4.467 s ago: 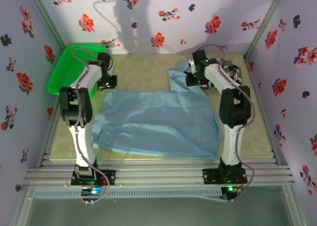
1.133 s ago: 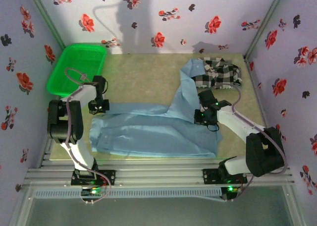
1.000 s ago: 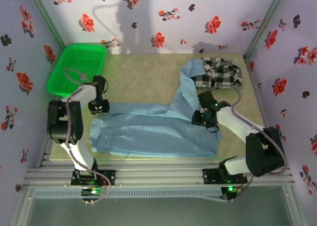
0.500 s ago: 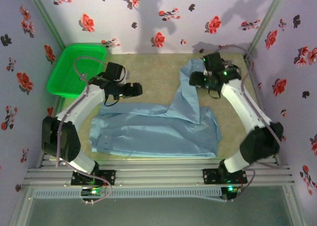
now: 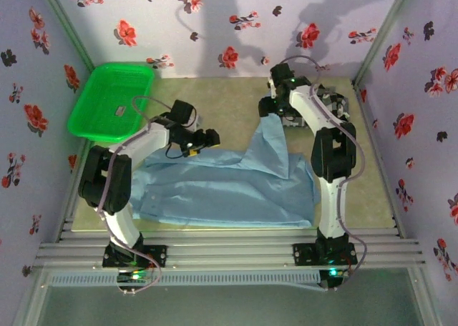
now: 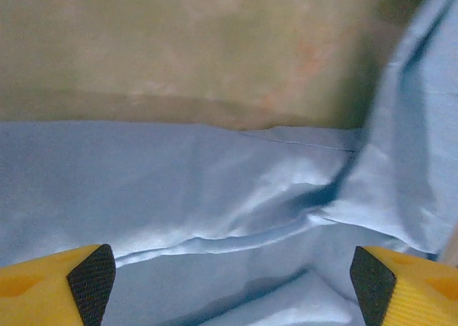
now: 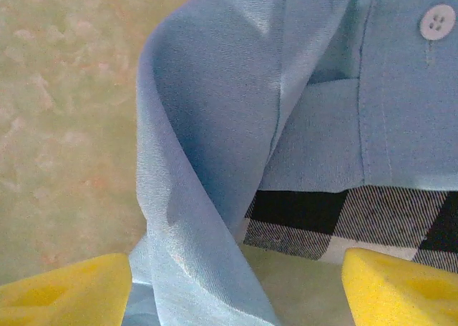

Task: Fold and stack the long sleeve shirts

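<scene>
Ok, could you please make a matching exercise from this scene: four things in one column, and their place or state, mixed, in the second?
1. basket
2. blue shirt
3. checked shirt
4. left end effector

A. open, over blue cloth
B. far left corner
C. spread out in the middle
D. far right, touching blue cloth

Pairs: 1-B, 2-C, 3-D, 4-A
</scene>
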Tool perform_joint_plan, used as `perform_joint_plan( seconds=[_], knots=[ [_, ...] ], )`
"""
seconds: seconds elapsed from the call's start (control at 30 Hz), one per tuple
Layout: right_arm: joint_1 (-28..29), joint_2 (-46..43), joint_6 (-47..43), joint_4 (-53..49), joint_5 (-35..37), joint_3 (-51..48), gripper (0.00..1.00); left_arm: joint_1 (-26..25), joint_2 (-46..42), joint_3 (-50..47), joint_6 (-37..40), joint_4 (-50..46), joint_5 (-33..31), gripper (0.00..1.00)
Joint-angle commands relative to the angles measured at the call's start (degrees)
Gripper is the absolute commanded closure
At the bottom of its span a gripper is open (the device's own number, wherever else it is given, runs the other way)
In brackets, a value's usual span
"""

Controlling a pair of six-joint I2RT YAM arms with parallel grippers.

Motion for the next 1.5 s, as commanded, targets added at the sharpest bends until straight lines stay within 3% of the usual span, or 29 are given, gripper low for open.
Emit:
perform_joint_plan(
  seconds=[0.0,0.2,0.37,0.6,0.8,0.87,1.1,1.27,1.47],
  knots=[
    [0.30,1.66,-2.79,-0.98,-2.36,3.89,0.22,1.09,1.77,-2.51,-1.65,-2.75,-5.33,0.12],
    [1.08,4.28,-2.27,-0.76,-4.80,4.63,0.26,4.09,3.49,-4.57,-0.78,-4.84,-12.19,0.12],
    [1.54,6.08,-0.57,-0.76,-4.45,5.25,0.35,5.54,2.83,-4.62,0.38,-4.53,-12.81,0.12],
    [1.86,5.66,0.46,-1.18,-4.37,5.29,0.71,7.48,2.21,-6.84,0.05,-5.72,-14.81,0.13],
    [2.39,2.69,0.41,-1.43,-4.46,4.13,0.94,9.54,1.25,-9.45,0.88,-4.51,-14.24,0.13],
    [2.70,0.79,0.83,-1.24,-4.69,3.33,0.98,9.63,1.42,-9.28,1.58,-4.25,-13.70,0.13],
    [5.56,-11.17,3.69,5.85,-10.76,-6.30,1.00,9.59,2.50,-9.17,0.52,-2.02,-11.45,0.13],
    [7.92,-19.88,7.02,10.63,-21.13,-14.26,1.00,9.70,3.11,-9.71,-2.17,-0.12,-10.26,0.13],
    [15.93,-28.96,12.43,15.00,-28.98,-27.30,0.98,10.08,2.71,-9.90,-7.38,1.01,-10.61,0.13]
  ],
)
